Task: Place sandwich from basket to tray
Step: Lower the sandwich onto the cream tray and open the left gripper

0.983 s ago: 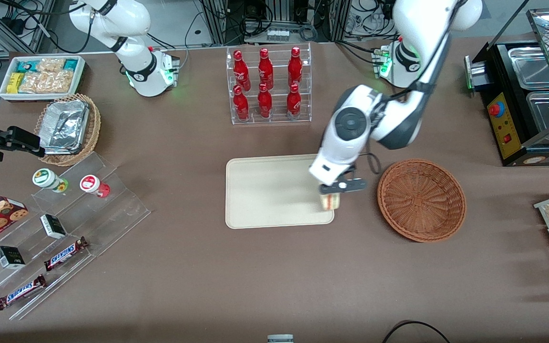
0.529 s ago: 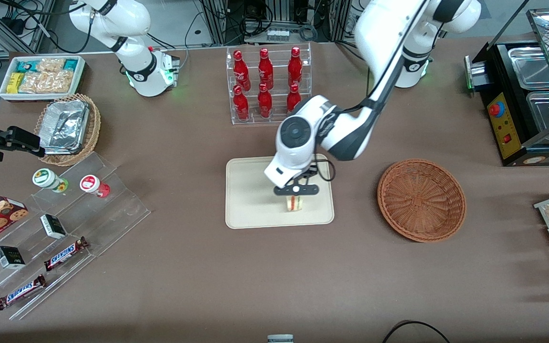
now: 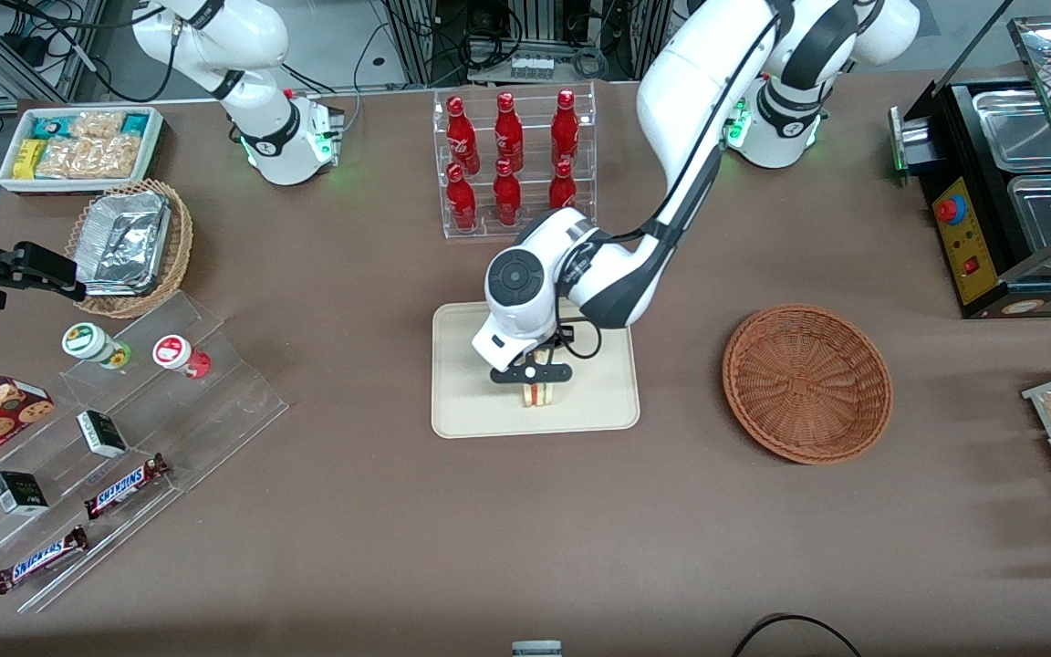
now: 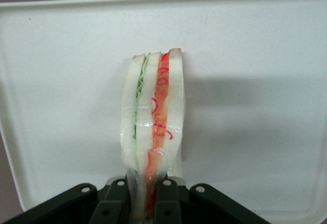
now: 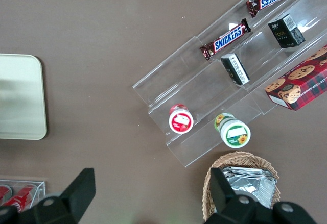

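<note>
My left gripper (image 3: 538,391) hangs over the cream tray (image 3: 466,401), shut on the sandwich (image 3: 539,394), a pale wedge with red, white and green layers. In the left wrist view the sandwich (image 4: 153,127) stands on edge between the black fingers (image 4: 168,201), wrapped in clear film, with the tray (image 4: 255,81) filling the background. Whether the sandwich touches the tray surface I cannot tell. The reddish-brown wicker basket (image 3: 806,383) sits empty on the table beside the tray, toward the working arm's end.
A clear rack of red bottles (image 3: 514,162) stands farther from the front camera than the tray. Toward the parked arm's end are acrylic steps with snack bars (image 3: 124,484), a tan basket with foil containers (image 3: 129,246) and a white bin (image 3: 78,146). A black appliance (image 3: 1009,182) stands at the working arm's end.
The gripper has carried the sandwich from the tray's edge nearest the basket inward over the tray's middle, and it sits lower over the tray now.
</note>
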Tool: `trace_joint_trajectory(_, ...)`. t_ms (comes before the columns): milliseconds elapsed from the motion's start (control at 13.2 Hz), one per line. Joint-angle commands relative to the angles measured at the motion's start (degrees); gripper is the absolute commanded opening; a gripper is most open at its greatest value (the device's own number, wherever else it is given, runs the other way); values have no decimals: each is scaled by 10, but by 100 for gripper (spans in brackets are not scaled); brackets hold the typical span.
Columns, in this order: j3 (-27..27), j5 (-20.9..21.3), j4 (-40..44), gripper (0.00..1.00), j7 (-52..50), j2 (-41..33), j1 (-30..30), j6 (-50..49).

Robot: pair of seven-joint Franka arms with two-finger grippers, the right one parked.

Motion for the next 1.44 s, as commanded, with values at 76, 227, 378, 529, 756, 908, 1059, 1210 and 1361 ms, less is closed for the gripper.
trace_joint_trajectory(76, 9, 0, 32, 0, -17, 16, -10, -19)
trace_joint_trajectory(227, 9, 1, 32, 0, -30, 16, -10, -19)
trace_joint_trajectory(378, 9, 0, 30, 38, -30, 16, -9, -15)
trace_joint_trajectory(529, 9, 1, 29, 100, -28, 15, -10, -14)
trace_joint_trajectory(756, 9, 1, 28, 100, -23, 9, -10, -17)
trace_joint_trajectory(908, 10, 1, 29, 100, -21, -11, -5, -21)
trace_joint_trajectory(1059, 11, 1, 30, 100, -14, -37, -3, -43)
trace_joint_trajectory(1210, 13, 2, 31, 100, -8, -62, -1, -55)
trace_joint_trajectory(1361, 12, 0, 28, 100, 37, -90, 19, -77)
